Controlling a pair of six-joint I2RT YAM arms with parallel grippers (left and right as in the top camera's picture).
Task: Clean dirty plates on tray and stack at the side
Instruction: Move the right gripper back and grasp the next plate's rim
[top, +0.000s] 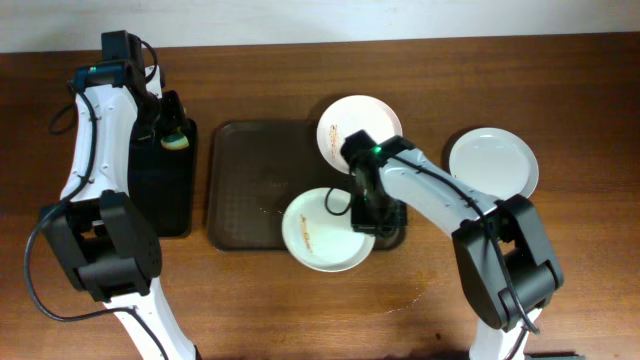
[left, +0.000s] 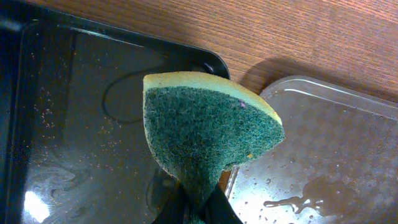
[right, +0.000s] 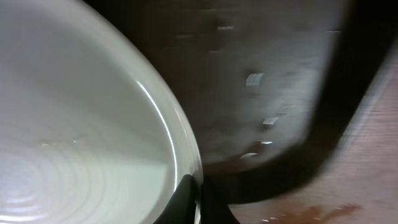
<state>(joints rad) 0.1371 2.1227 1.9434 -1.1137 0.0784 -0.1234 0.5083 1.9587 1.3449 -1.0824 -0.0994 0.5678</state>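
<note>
The right fingers (right: 214, 210) pinch the rim of the lower-centre plate (top: 322, 232) on the tray (top: 245, 170), likely to lift it for wiping, while the left fingers (left: 219, 210), upper left, clamp the sponge (left: 205, 130) over the black tray (top: 165, 200), seemingly ready to scrub.

Two plates (top: 345, 120) seemingly overlapping tray (top: 250, 185)

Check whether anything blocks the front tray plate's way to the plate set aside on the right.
Nothing visible: bare table lies between the front plate and the side plate; only the right pincer's own arm crosses it.
</note>
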